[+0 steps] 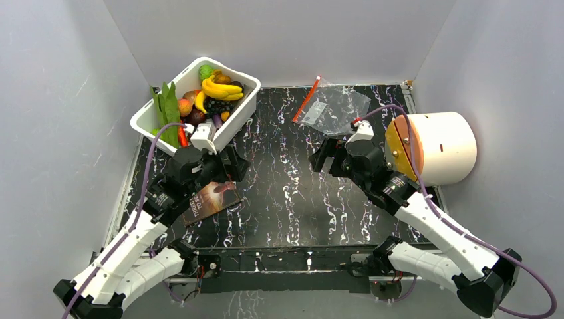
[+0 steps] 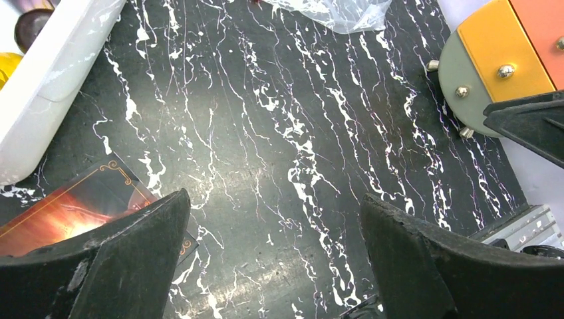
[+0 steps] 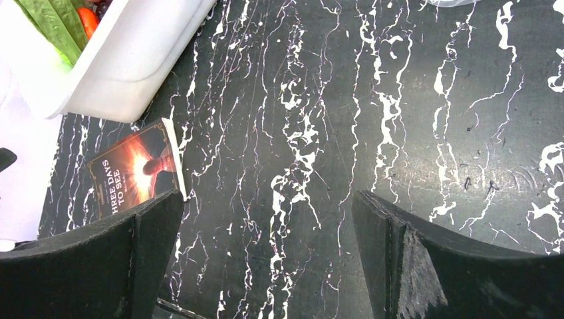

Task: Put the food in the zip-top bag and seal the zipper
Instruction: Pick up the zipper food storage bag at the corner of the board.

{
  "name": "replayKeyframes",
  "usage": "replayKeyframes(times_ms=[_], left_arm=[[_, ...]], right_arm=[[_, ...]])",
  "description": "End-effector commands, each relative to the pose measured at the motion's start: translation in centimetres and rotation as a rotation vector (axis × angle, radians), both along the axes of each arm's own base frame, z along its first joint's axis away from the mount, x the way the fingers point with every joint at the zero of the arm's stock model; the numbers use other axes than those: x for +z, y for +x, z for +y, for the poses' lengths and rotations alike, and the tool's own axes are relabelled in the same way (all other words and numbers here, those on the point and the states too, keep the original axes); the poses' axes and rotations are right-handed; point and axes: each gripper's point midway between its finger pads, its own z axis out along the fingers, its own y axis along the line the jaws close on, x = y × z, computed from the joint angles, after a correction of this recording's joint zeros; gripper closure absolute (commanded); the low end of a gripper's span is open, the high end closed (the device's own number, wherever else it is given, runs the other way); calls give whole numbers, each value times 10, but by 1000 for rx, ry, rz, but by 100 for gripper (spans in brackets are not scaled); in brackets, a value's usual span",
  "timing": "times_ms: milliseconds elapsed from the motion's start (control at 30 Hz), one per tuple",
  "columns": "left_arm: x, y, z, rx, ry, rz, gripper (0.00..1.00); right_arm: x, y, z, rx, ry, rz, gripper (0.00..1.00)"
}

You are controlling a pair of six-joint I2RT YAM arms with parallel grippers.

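left arm [image 1: 126, 247]: stretched forward, jaws wide, empty | right arm [image 1: 440, 227]: stretched forward, jaws wide, empty

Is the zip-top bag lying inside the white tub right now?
No, the zip-top bag lies on the dark table, well apart from the white tub that holds the food.

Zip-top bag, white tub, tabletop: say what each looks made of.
Zip-top bag: thin clear plastic film, glossy, crinkled and see-through. Its zipper looks like stiffer red-orange plastic. White tub: likely moulded plastic, smooth and semi-gloss, with rounded corners. Tabletop: black with white veining like marble, though it may be a printed sheet; it has a faint sheen.
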Motion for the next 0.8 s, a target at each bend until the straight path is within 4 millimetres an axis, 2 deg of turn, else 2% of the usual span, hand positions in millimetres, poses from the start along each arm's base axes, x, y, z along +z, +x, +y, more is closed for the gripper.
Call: replayKeyframes(times_ms=[0, 233, 400, 500, 567, 667, 767], left_arm=[[18, -2, 0, -29, -6, -87, 2], [0, -1, 4, -24, 52, -33, 1], [-12, -4, 4, -35, 84, 14, 2], [-24, -5, 5, -33, 104, 47, 2], [-32, -3, 10, 11, 109, 73, 2], [-45, 1, 16, 46, 147, 93, 2], [-55, -1, 14, -19, 204, 87, 2]], right_arm=[[14, 6, 2, -15, 10, -39, 2], [9, 23, -4, -56, -78, -61, 2], [6, 52, -13, -162, -214, -48, 2], [-3, 71, -22, -215, -340, -64, 6], [-9, 86, -27, -228, -442, -91, 10], [-9, 110, -30, -244, -549, -130, 24], [-8, 133, -34, -267, -674, -158, 34]])
